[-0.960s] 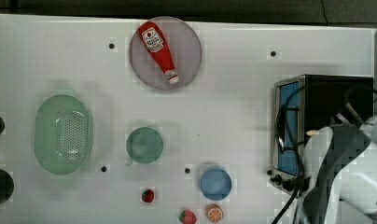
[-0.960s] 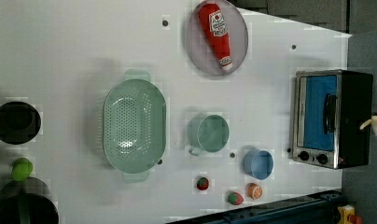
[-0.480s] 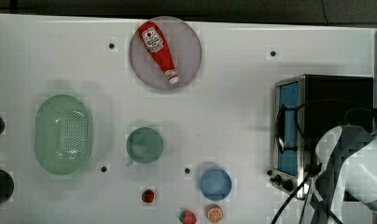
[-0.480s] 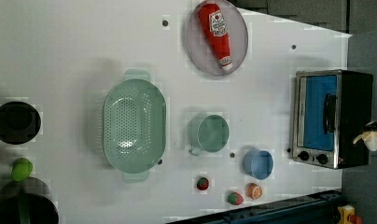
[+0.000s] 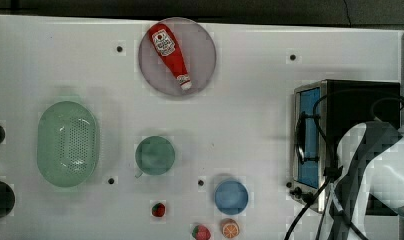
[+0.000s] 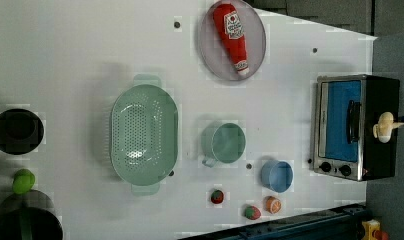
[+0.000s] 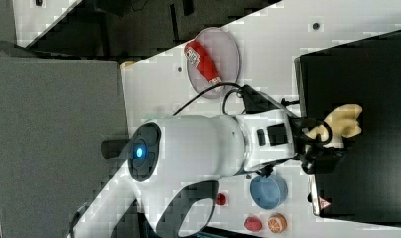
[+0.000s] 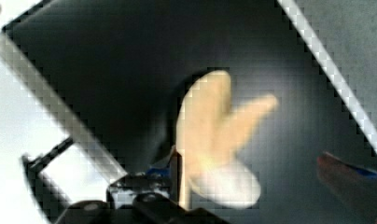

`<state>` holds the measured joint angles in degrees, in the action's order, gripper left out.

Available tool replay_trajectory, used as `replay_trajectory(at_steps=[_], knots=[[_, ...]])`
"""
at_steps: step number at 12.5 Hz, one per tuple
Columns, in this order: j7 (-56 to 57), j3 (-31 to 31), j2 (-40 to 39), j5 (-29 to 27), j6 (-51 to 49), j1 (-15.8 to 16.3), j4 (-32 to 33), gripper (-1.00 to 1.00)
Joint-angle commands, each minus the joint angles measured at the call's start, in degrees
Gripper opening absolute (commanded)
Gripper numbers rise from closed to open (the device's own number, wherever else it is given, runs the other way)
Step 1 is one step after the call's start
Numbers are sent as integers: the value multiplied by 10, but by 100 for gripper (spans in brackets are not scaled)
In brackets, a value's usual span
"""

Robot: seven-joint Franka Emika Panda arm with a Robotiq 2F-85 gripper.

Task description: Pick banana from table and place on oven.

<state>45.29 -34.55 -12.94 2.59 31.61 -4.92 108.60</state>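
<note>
Where earlier in midair, banana (image 6: 384,126) atop oven (image 6: 381,155).

The small pale yellow toy banana (image 7: 341,122) lies on the flat black top of the oven. Its peel is partly open, with soft flaps (image 8: 252,112) spread out to the sides. In the left view the banana (image 6: 385,126) sits near the middle of the oven's top. The boxy toaster oven (image 6: 357,125) has a shiny silver frame, a blue glass door with a metal handle, and black knobs. It stands on the big white table (image 5: 250,110), at the top view's right.
</note>
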Motion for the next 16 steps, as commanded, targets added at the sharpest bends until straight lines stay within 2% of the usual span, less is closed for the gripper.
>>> replay_trajectory(at_steps=[1, 5, 7, 10, 13, 16], knots=[[17, 19, 82, 9, -39, 33, -10, 100], [-184, 106, 166, 15, -153, 69, -9, 100], [-309, 169, 193, 15, -193, 75, -9, 100], [-458, 257, 219, 15, -201, 76, -9, 100], [-500, 296, 231, 10, -242, 76, -9, 100], [-502, 295, 239, 11, -244, 75, -9, 100]])
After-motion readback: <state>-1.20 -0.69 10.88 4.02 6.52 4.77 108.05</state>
